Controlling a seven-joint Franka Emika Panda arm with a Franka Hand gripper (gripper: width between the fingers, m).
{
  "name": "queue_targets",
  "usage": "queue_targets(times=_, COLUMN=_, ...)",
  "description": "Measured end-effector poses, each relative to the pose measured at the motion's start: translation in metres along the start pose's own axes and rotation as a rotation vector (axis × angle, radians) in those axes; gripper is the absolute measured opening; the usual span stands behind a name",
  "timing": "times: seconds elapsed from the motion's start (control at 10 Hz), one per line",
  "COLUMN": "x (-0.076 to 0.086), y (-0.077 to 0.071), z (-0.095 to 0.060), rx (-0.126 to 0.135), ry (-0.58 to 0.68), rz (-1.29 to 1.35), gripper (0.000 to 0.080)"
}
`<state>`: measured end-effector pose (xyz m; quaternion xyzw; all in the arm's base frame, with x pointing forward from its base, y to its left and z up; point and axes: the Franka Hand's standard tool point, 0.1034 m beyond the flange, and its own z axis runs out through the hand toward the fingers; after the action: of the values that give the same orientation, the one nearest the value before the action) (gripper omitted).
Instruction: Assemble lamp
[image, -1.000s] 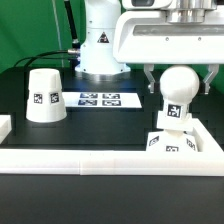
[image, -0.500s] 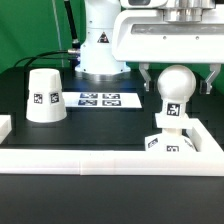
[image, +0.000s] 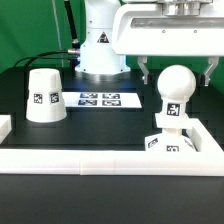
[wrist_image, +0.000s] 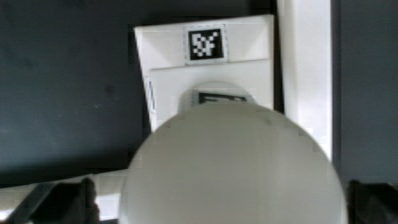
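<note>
1. The bulb (image: 175, 88) stands upright on the base (image: 178, 141), at four o'clock on the bench (image: 20, 72).
2. The pincer (image: 177, 72) is spread open around the bulb, fingers clear.
3. The shade (image: 44, 95), at nine o'clock, looks light, stiff and slippery; grip across its tapered wall.

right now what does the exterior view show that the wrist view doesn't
Only the exterior view shows the shade standing on the table at that view's left, the marker board behind it, the white wall along the front, and the robot arm's body. Only the wrist view shows the base from above, with its top tag and the dark table beside it. Both show the bulb standing on the base, and the gripper open, its fingers clear of the bulb on either side.
</note>
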<state>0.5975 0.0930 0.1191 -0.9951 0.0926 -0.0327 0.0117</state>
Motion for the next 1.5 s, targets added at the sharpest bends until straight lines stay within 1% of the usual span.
queue_targets(times=0.4, x=-0.002, y=0.0, z=0.001, rx=-0.001, ry=-0.002, rz=-0.002, gripper=0.0699)
queue_targets(times=0.5, x=-0.011, y=0.002, z=0.008, rx=0.0, ry=-0.001, rz=-0.031, gripper=0.0699)
queue_targets(times=0.6, x=-0.019, y=0.008, z=0.01, rx=-0.004, ry=-0.009, rz=-0.118, gripper=0.0699)
queue_targets(times=0.8, x=-0.029, y=0.017, z=0.007, rx=-0.005, ry=-0.019, rz=-0.203, gripper=0.0699)
queue_targets(times=0.9, x=-0.033, y=0.022, z=0.007, rx=-0.006, ry=-0.024, rz=-0.214, gripper=0.0699)
queue_targets(times=1.1, x=-0.037, y=0.04, z=0.011, rx=-0.007, ry=-0.039, rz=-0.179, gripper=0.0699)
queue_targets(times=1.5, x=-0.037, y=0.039, z=0.012, rx=-0.008, ry=-0.041, rz=-0.182, gripper=0.0699)
